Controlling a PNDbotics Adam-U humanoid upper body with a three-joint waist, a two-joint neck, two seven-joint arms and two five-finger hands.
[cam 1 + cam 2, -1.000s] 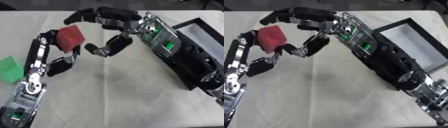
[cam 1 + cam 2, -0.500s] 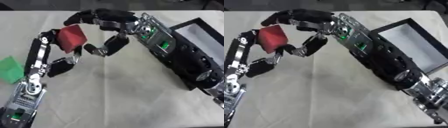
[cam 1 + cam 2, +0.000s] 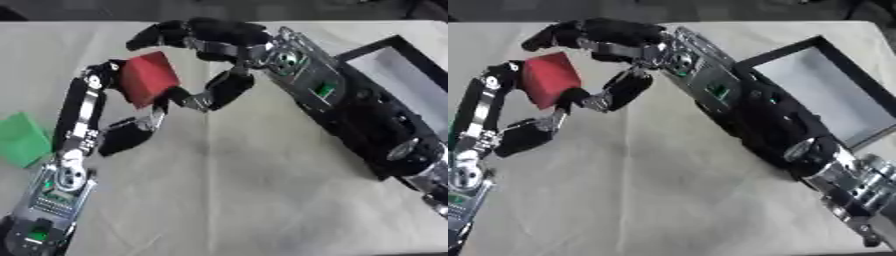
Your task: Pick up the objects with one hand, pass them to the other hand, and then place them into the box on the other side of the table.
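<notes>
Left hand (image 3: 131, 120) holds the red block (image 3: 149, 79) in curled fingers; right hand (image 3: 210, 60) arches round it, fingers curved, above the surface (image 3: 245, 190), box (image 3: 824, 97) at right

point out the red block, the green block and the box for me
red block (image 3: 149, 79), left eye view, its front face.
green block (image 3: 21, 139), left eye view, its top.
box (image 3: 826, 95), right eye view, its grey floor.

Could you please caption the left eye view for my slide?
Left hand offers a red block to the reaching right hand.
</notes>
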